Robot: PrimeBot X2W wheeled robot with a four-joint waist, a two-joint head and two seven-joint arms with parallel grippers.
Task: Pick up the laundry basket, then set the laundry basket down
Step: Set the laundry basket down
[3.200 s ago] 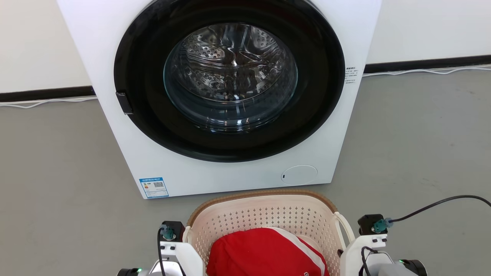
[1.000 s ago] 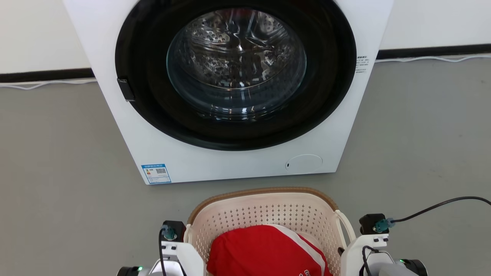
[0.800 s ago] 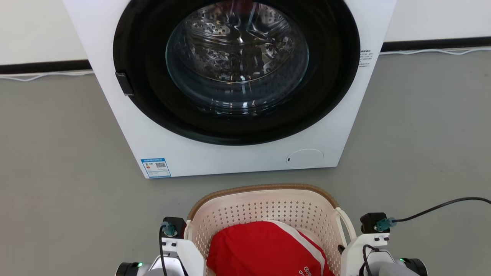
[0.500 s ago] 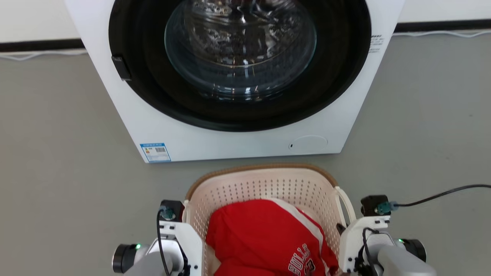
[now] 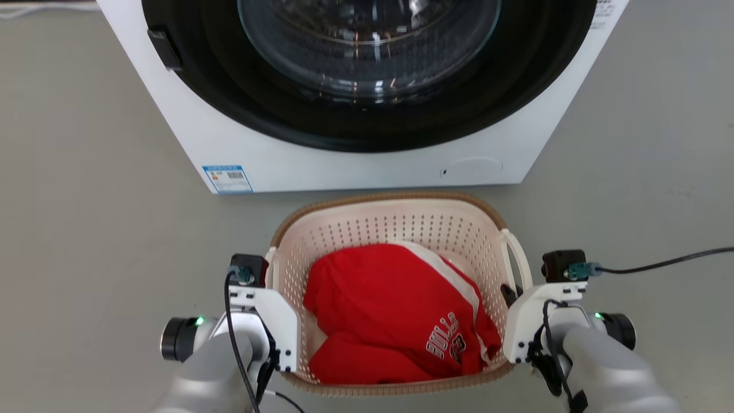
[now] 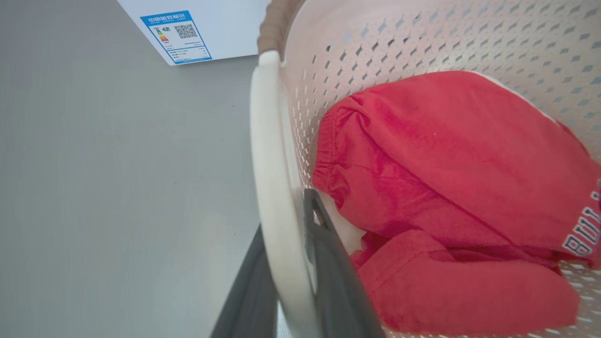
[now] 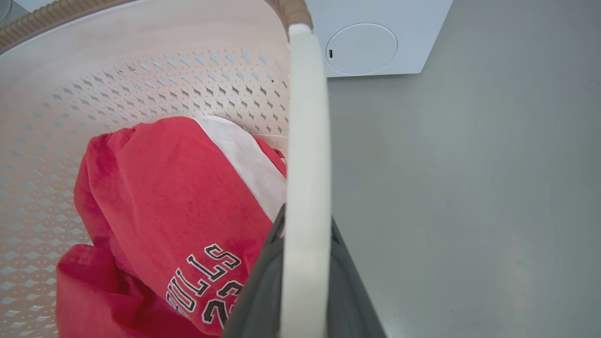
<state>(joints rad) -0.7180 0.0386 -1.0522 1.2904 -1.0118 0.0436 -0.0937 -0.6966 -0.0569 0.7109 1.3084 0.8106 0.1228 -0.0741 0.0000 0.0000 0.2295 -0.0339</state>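
Left wrist view has the left gripper (image 6: 287, 244) with its two dark fingers pinched narrow on the left loop handle (image 6: 270, 155) of the laundry basket (image 6: 422, 42), one finger outside the loop and one inside. The right wrist view shows the right gripper (image 7: 306, 225) clamped the same way on the right loop handle (image 7: 306, 117). The basket is cream-white plastic and rounded-rectangular, its walls pierced with rows of small diamond holes, its rim a brown woven-look band, its handles plain white. It sits between the two arms over the grey floor (image 5: 86, 241), its far rim just short of the bottom front edge of the washing machine (image 5: 355, 166); whether it rests on the floor or hangs clear I cannot tell. Inside lies a red garment (image 5: 390, 304) with a white stripe, lettered "BULLS" above "23" in black-edged white. Against the head view half a second ago the camera has tipped down: the whole basket and the lettering now show, the wall has left the top edge, and both grips are as they were. A black cable (image 5: 665, 264) runs off to the right. At the machine's lower left corner is a blue label (image 5: 227, 178) with a QR code, its print too small to read. A round flap (image 5: 471, 168) marks the lower right corner, below the black-ringed glass door (image 5: 367, 34).
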